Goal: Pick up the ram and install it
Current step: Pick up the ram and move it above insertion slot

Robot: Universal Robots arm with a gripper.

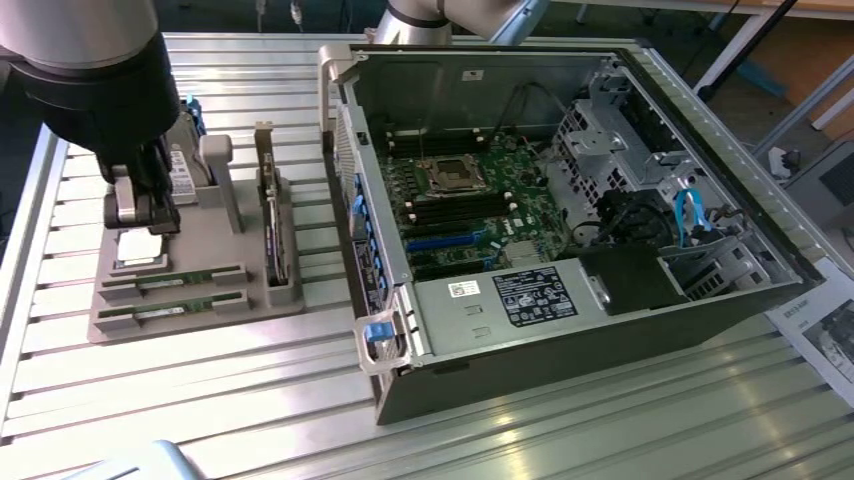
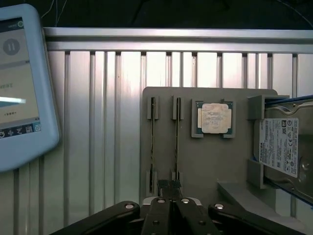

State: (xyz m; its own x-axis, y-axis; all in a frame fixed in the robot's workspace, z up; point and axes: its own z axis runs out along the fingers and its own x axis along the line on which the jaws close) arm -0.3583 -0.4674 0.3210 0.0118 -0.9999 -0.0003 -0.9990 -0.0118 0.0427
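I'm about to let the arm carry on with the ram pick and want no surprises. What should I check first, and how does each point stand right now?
1. Both sticks seated in the gray holder: ok. The ram stick next to the processor and the other ram stick stand in their slots.
2. Gripper empty: ok.
3. Gripper opened to take a stick: not ok, it is shut.
4. Gripper centred over one stick: cannot tell. It hangs above the holder, near both.
5. Computer case open, motherboard exposed: ok.
6. Memory slot latches open: cannot tell.
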